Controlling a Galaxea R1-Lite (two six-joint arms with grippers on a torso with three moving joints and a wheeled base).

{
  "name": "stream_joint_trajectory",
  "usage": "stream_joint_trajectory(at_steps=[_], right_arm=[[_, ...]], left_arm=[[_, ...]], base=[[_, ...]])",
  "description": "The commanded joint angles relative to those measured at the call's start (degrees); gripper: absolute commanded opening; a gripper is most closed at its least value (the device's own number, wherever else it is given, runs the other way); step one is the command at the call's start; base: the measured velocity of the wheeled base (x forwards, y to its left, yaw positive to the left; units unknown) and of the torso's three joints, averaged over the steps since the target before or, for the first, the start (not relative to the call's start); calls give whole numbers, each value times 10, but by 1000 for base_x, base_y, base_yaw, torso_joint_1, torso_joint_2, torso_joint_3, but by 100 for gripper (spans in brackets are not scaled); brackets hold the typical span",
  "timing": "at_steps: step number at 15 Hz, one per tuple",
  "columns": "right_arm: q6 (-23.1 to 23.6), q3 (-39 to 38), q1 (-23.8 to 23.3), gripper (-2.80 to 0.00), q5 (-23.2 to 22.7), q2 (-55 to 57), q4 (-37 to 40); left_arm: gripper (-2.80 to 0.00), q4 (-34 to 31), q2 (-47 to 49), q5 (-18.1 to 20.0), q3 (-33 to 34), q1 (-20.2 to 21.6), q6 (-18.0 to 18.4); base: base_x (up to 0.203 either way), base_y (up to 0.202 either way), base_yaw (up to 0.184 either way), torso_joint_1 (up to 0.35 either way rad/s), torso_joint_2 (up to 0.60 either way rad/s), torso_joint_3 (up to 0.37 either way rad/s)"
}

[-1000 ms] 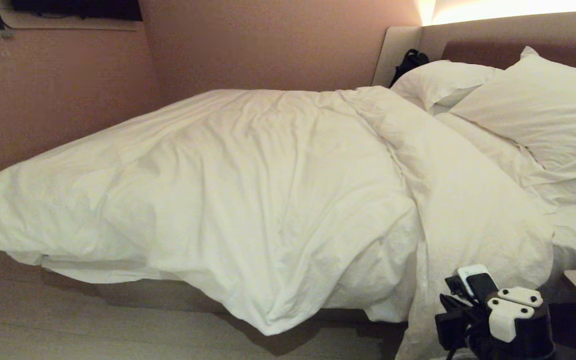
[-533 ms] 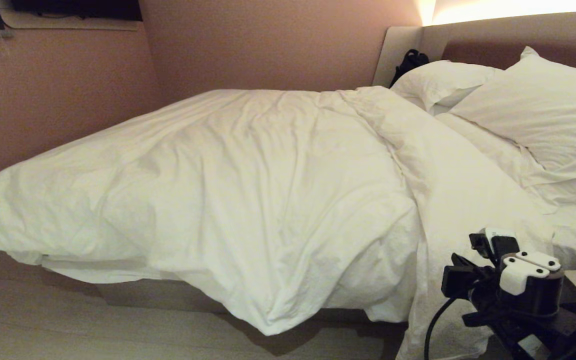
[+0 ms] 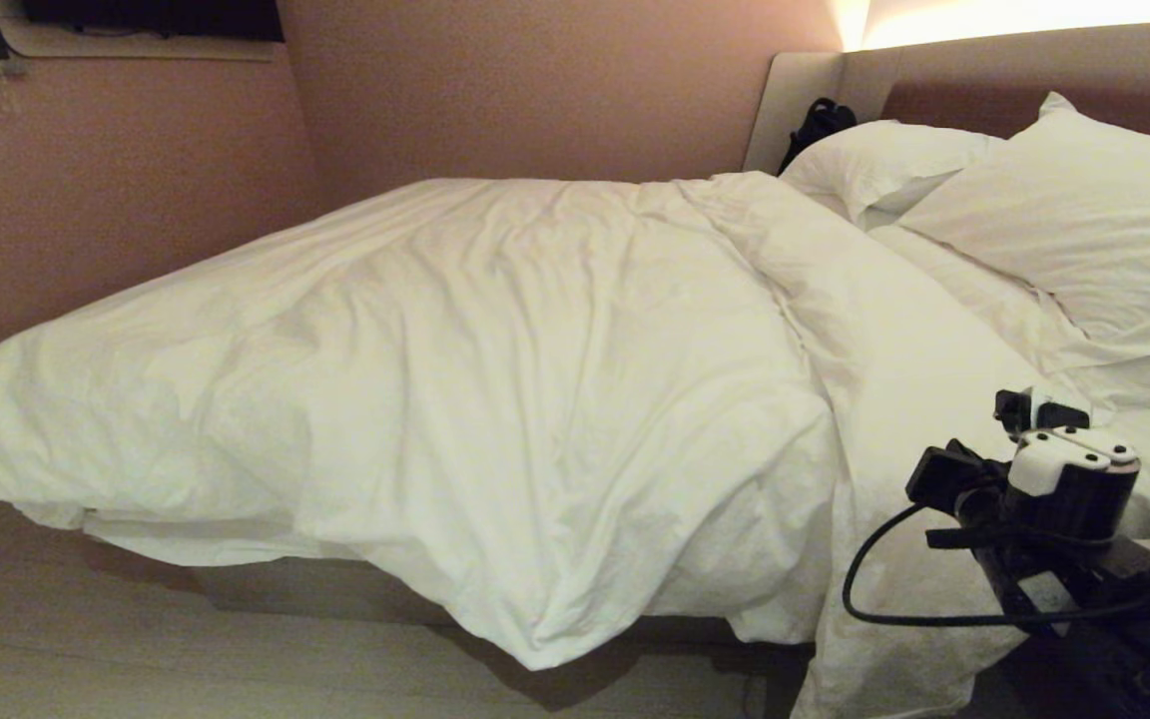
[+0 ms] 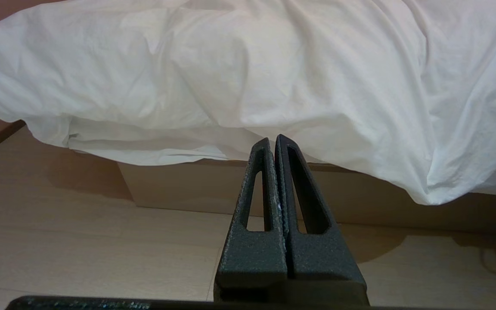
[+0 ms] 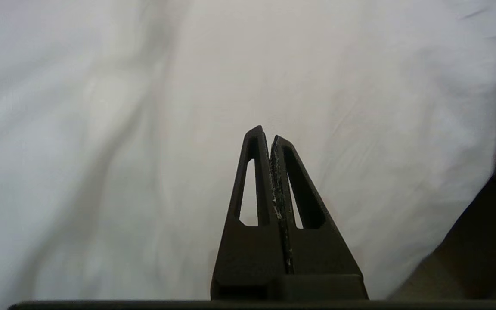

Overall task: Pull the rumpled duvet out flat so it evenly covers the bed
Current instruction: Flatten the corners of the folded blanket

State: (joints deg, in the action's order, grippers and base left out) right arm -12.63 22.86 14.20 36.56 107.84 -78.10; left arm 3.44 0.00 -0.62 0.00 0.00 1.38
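The white duvet (image 3: 535,399) lies creased across the bed, with its near edge sagging over the plinth (image 3: 335,589) and a folded band running toward the pillows. My right arm (image 3: 1064,479) is at the bed's near side by the pillow end. The right gripper (image 5: 267,131) is shut and empty, just above white bedding (image 5: 144,129); I cannot tell whether that cloth is duvet or sheet. My left gripper (image 4: 271,140) is shut and empty. It hangs low over the floor, pointing at the plinth (image 4: 179,189) under the duvet's hanging edge (image 4: 230,86). It is outside the head view.
Two white pillows (image 3: 1084,220) (image 3: 884,160) lean on the padded headboard (image 3: 934,90), with a black bag (image 3: 815,125) behind them. A wall (image 3: 116,200) runs along the bed's far side. Wooden floor (image 3: 136,649) lies in front. A cable (image 3: 894,599) loops from the right arm.
My right arm has risen and moved right, from beside the hanging duvet up over the mattress edge near the pillows. The duvet and the left gripper have not moved.
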Motion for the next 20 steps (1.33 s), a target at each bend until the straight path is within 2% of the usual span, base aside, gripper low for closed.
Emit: stream_joint_trajectory(at_steps=[1, 5, 7, 10, 13, 15, 17, 20], right_arm=[[-46, 35, -3, -280, 69, 2, 81], [-69, 102, -11, -280, 115, -19, 162], [-92, 140, -20, -280, 126, -41, 241], [-155, 209, -40, -280, 126, -68, 392], [-236, 307, -51, -280, 112, -108, 609], [-289, 356, -52, -280, 56, -156, 756], [-324, 393, -52, -280, -40, -216, 905], [-328, 413, -52, -280, -168, -326, 1053]], left_arm=[[-280, 1, 0, 0, 0, 0, 0], [-280, 0, 0, 0, 0, 0, 0], [-280, 0, 0, 0, 0, 0, 0], [-280, 1, 0, 1, 0, 0, 0], [-280, 1, 0, 0, 0, 0, 0], [-280, 1, 0, 0, 0, 0, 0], [-280, 0, 0, 1, 0, 0, 0], [-280, 1, 0, 0, 0, 0, 0]], base=[[0, 0, 0, 0, 0, 0], [0, 0, 0, 0, 0, 0], [0, 0, 0, 0, 0, 0], [0, 0, 0, 0, 0, 0], [0, 0, 0, 0, 0, 0], [0, 0, 0, 0, 0, 0], [0, 0, 0, 0, 0, 0], [0, 0, 0, 0, 0, 0]])
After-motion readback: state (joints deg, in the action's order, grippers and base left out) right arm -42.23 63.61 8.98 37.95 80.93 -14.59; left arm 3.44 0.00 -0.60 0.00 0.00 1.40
